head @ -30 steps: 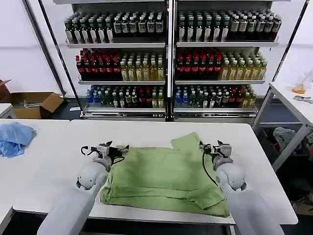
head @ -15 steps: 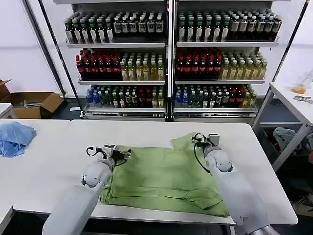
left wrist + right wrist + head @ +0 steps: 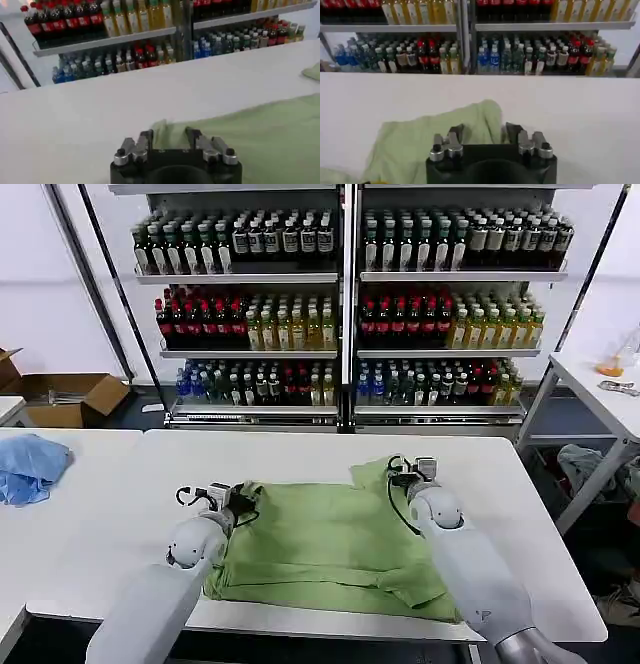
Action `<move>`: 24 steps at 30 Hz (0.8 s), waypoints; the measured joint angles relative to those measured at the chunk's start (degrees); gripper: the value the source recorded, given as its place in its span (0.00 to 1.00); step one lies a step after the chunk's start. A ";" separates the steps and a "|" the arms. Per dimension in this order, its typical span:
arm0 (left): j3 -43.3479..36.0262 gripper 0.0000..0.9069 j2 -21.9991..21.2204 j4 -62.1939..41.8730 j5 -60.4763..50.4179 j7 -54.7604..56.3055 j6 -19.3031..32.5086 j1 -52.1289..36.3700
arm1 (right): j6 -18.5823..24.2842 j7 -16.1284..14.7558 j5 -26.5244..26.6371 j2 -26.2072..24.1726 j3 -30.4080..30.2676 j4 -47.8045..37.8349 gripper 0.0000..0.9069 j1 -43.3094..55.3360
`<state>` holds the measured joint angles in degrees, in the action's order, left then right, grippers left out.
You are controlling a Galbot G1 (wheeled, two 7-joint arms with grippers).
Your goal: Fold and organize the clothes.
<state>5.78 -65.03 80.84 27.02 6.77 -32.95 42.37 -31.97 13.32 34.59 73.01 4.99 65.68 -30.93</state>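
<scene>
Reaching over the sage-green shirt [image 3: 330,546] spread mid-table [image 3: 300,452], left gripper [image 3: 243,502] at its ten o'clock corner, right gripper [image 3: 402,474] at its one o'clock flap, jaws parted around cloth; soft, limp fabric—pinch corners.

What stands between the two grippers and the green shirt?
Nothing visible. The left gripper is open at the shirt's far left corner, and the right gripper is open over its far right part.
</scene>
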 measured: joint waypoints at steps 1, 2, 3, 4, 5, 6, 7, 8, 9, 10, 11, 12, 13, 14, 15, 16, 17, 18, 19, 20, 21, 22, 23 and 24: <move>0.02 0.03 0.09 0.05 0.16 -0.03 0.00 0.05 | -0.02 -0.16 0.12 -0.06 0.02 -0.02 0.00 -0.05; 0.05 0.03 0.18 0.11 0.34 -0.06 -0.01 0.11 | -0.02 -0.37 0.21 -0.11 0.03 -0.01 0.00 -0.17; 0.10 0.03 0.26 0.16 0.51 -0.09 -0.01 0.16 | -0.02 -0.54 0.25 -0.16 0.02 0.07 0.00 -0.29; 0.18 0.03 0.32 0.23 0.70 -0.13 -0.02 0.24 | -0.01 -0.69 0.28 -0.19 0.00 0.22 0.00 -0.43; 0.23 0.03 0.38 0.33 0.92 -0.14 -0.02 0.31 | 0.05 -0.82 0.29 -0.18 -0.02 0.41 0.00 -0.60; 0.36 0.03 0.40 0.45 1.21 -0.14 -0.03 0.40 | 0.21 -0.95 0.30 -0.19 -0.03 0.62 0.00 -0.76; 0.46 0.03 0.41 0.55 1.47 -0.14 -0.03 0.50 | 0.45 -1.07 0.30 -0.22 -0.04 0.84 0.00 -0.93; 0.61 0.03 0.41 0.70 1.79 -0.15 -0.04 0.63 | 0.73 -1.19 0.27 -0.23 -0.02 1.10 0.00 -1.14; 0.77 0.03 0.42 0.89 2.15 -0.14 -0.03 0.76 | 1.13 -1.34 0.26 -0.31 0.05 1.47 0.00 -1.40; 0.94 0.03 0.46 1.11 2.53 -0.13 -0.03 0.87 | 1.51 -1.38 0.26 -0.36 0.12 1.79 0.00 -1.63; 1.10 0.03 0.52 1.35 2.98 -0.14 0.02 1.02 | 1.92 -1.41 0.28 -0.41 0.19 2.12 0.00 -1.85; 1.29 0.03 0.60 1.61 3.45 -0.17 0.10 1.17 | 2.40 -1.47 0.34 -0.49 0.22 2.58 0.00 -2.14; 1.47 0.03 0.69 1.90 3.89 -0.20 0.15 1.33 | 2.78 -1.49 0.45 -0.55 0.30 2.96 0.00 -2.37; 1.65 0.03 0.81 2.24 4.36 -0.26 0.23 1.52 | 3.15 -1.49 0.58 -0.63 0.41 3.38 0.00 -2.59; 1.87 0.02 0.97 2.68 4.91 -0.31 0.31 1.74 | 3.56 -1.49 0.71 -0.78 0.57 3.97 0.00 -2.86; 2.03 0.03 1.10 3.10 5.38 -0.38 0.41 1.94 | 3.85 -1.48 0.81 -0.92 0.69 4.52 0.00 -3.11; 2.22 0.03 1.24 3.61 5.85 -0.47 0.52 2.14 | 3.98 -1.43 0.91 -1.07 0.85 5.11 0.00 -3.37; 2.44 0.03 1.39 4.22 6.32 -0.52 0.61 2.39 | 4.12 -1.38 1.11 -1.28 1.06 5.81 0.00 -3.68; 2.62 0.03 1.53 4.76 6.77 -0.57 0.65 2.67 | 4.30 -1.29 1.19 -1.50 1.30 6.60 0.00 -4.05; 2.82 0.03 1.69 5.36 7.21 -0.65 0.68 2.96 | 4.43 -1.23 1.33 -1.71 1.55 7.40 0.00 -4.39; 3.09 0.03 1.88 6.05 7.68 -0.72 0.71 3.26 | 4.58 -1.15 1.46 -1.93 1.84 8.32 0.00 -4.76; 3.30 0.03 2.04 6.67 8.06 -0.77 0.73 3.53 | 4.72 -1.08 1.61 -2.19 2.14 9.34 0.00 -5.18; 3.53 0.03 2.21 7.31 8.49 -0.85 0.77 3.84 | 4.83 -1.06 1.76 -2.45 2.39 10.29 0.00 -5.60; 3.80 0.03 2.40 7.99 8.82 -0.90 0.80 4.22 | 4.95 -1.06 1.91 -2.73 2.65 11.29 0.00 -6.08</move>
<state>9.59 -62.62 88.83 35.84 5.87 -32.15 46.59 -27.02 12.26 36.50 70.28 7.64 76.97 -37.01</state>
